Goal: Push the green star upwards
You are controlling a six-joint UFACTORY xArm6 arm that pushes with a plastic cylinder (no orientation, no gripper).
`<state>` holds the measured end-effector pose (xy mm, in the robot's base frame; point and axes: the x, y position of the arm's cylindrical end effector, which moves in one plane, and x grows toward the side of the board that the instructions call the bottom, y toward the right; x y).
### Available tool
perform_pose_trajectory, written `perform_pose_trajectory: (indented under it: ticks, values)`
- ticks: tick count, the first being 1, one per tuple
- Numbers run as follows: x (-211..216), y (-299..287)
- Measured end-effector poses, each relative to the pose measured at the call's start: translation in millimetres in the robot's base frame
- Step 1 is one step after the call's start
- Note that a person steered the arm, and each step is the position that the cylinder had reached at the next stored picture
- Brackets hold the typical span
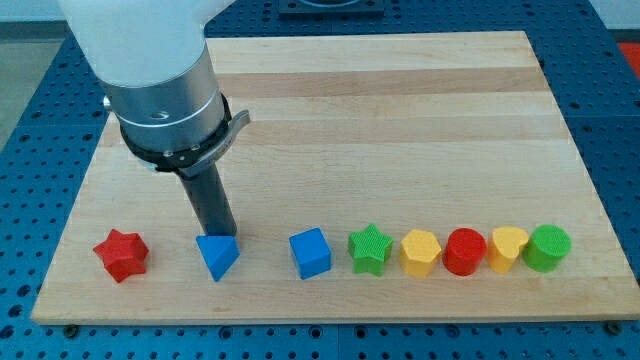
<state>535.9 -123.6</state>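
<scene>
The green star [369, 248] lies in a row of blocks near the view's bottom edge of the wooden board [380, 110]. It sits between a blue cube [310, 253] on its left and a yellow hexagon [420, 252] on its right. My tip [222, 236] is down at the board, right at the top edge of a blue triangle [217, 256]. The tip is well to the left of the green star, with the blue cube between them.
A red star [121, 254] lies at the row's left end. Right of the yellow hexagon come a red cylinder [464, 251], a yellow heart-like block [508, 248] and a green cylinder [548, 247]. The arm's white and grey body [160, 70] fills the view's top left.
</scene>
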Motion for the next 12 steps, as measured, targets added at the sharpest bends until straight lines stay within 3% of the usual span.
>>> perform_pose_trajectory:
  ticks: [3, 6, 7, 8, 9, 12]
  values:
    - [-24.5, -14.0]
    - [-21.2, -180.2]
    - [17.6, -180.6]
    - [71.9, -177.0]
    - [81.5, -155.1]
    - [82.6, 41.4]
